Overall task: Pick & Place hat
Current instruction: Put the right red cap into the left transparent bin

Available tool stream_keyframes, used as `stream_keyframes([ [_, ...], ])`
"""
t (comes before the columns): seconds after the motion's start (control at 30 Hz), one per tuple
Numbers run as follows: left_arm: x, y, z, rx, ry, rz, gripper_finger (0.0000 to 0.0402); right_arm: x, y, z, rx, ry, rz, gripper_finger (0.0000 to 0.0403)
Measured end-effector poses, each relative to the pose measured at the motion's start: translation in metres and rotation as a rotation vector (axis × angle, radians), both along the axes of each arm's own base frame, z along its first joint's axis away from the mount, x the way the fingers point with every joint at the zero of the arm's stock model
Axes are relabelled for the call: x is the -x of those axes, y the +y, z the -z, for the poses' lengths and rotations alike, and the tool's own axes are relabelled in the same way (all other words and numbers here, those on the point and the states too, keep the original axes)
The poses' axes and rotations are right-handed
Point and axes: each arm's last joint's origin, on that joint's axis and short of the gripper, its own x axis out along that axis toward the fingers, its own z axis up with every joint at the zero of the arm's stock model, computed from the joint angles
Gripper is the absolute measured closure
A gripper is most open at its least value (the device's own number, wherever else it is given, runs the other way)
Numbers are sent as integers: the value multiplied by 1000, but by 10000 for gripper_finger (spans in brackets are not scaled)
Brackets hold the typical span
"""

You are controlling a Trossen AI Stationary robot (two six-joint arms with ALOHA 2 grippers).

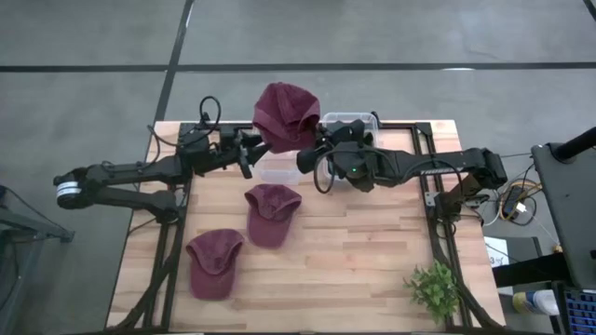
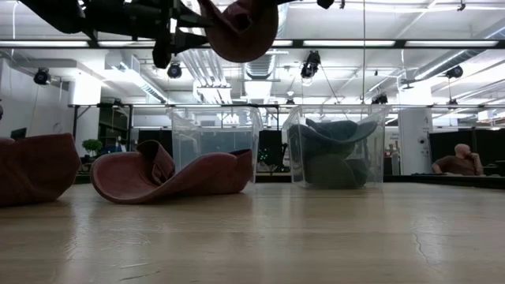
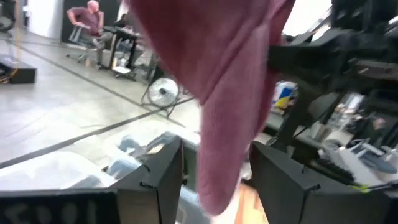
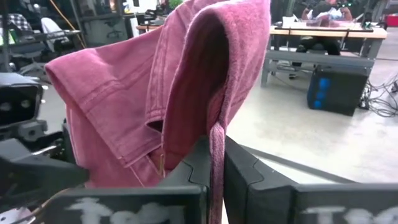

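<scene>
Both arms reached in from opposite sides of the table (image 1: 372,270) and met at its far edge, where a maroon hat (image 1: 285,113) hung in the air between them. The left arm stretched high and nearly straight across from the left side, its gripper (image 1: 251,149) at the hat's left edge. The left wrist view showed the cloth (image 3: 230,93) hanging down between that gripper's two fingers (image 3: 155,180), which stood apart on either side of it; whether they pinched it could not be told.

The right arm came in from the right, elbow bent near the table's right rail, with its gripper (image 1: 312,154) under the hat's right side. In the right wrist view its fingers (image 4: 242,174) were closed together on a fold and the strap of the hat (image 4: 186,81), holding it up.

From the low view the hat (image 2: 237,28) hung well above the tabletop, over two clear bins (image 2: 215,146) at the far edge; the right one (image 2: 335,150) held dark cloth. Two more maroon hats lay flat on the wood: one (image 1: 270,212) near the middle, another (image 1: 214,263) toward the near left. A small green plant (image 1: 434,287) stood at the near right corner. A person (image 2: 458,162) sat in the room beyond.
</scene>
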Motion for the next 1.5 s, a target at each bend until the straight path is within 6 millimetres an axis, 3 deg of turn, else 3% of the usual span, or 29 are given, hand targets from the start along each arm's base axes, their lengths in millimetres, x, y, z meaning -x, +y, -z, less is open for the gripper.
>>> stream_keyframes([
  [0.5, 1, 2, 1, -34, 32, -79, 223, -1, 3, -2, -8, -27, -45, 391],
  [0.77, 0, 2, -9, -33, -4, -78, 223, -8, 4, 0, -21, -42, -94, 391],
  [1.03, -13, 6, -15, 41, -13, -46, 229, -16, 6, 3, -23, -29, -135, 391],
  [1.17, -19, 6, -10, 61, 36, -35, 269, -17, 6, 2, -14, -19, -141, 391],
  [1.33, -20, 6, -10, 61, 40, -24, 374, -17, 6, 3, -13, -11, -142, 390],
  [1.5, -18, 5, -11, 55, 38, -10, 389, -17, 6, 2, 3, 14, -159, 376],
])
